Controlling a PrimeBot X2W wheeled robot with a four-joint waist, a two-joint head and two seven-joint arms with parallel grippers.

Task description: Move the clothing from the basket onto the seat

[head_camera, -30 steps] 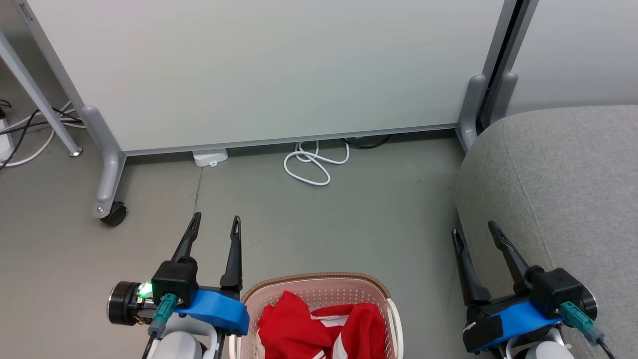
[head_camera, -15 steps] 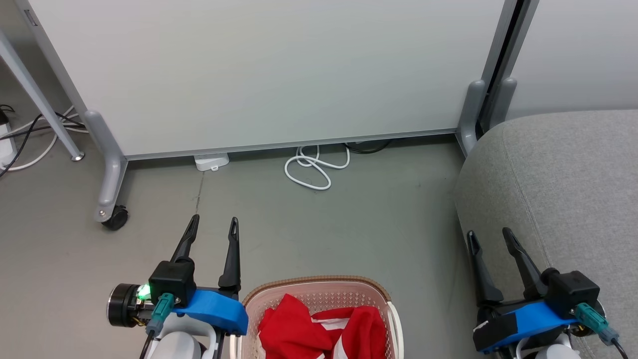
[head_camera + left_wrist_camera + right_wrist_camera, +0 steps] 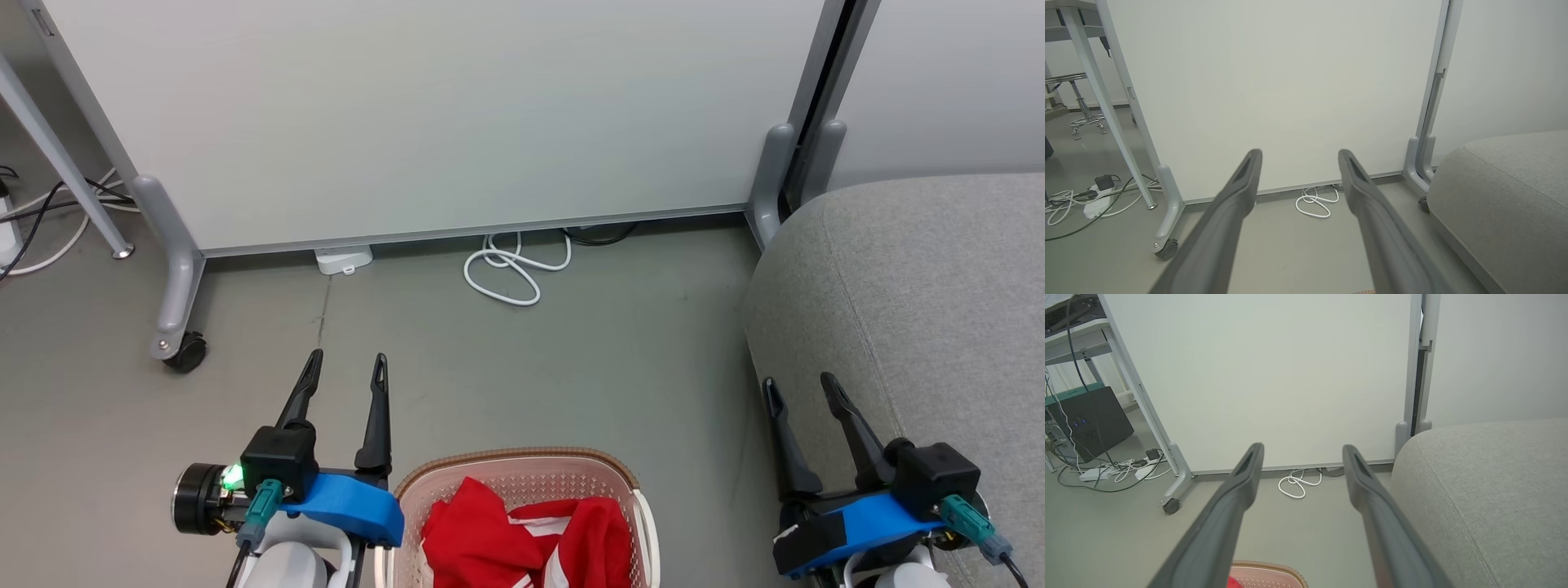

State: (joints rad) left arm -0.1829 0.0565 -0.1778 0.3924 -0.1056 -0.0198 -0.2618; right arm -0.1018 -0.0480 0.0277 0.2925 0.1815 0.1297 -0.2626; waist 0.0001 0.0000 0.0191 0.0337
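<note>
The clothing [image 3: 522, 543] lies crumpled in the basket [image 3: 514, 454] at the bottom middle of the head view, red folds heaped with white stripes showing between them. It is bunched too much to give a clear long axis or heading. The basket stands on the grey floor [image 3: 620, 359], its rounded brown-rimmed end towards the partition panel [image 3: 441, 114]; its near part is cut off by the picture's edge. The left pincer [image 3: 349, 356] hangs just beside the basket's left rim, fingers spread and empty, pointing at the panel. The right pincer [image 3: 797, 380] is likewise released and empty, over the front edge of the seat [image 3: 922, 286], which fills the right side, apart from the basket with bare floor between. Further out, a coiled white cable [image 3: 510, 273] and a small white box [image 3: 344, 259] lie at the panel's foot, and a black caster [image 3: 186, 353] stands off to the left.
</note>
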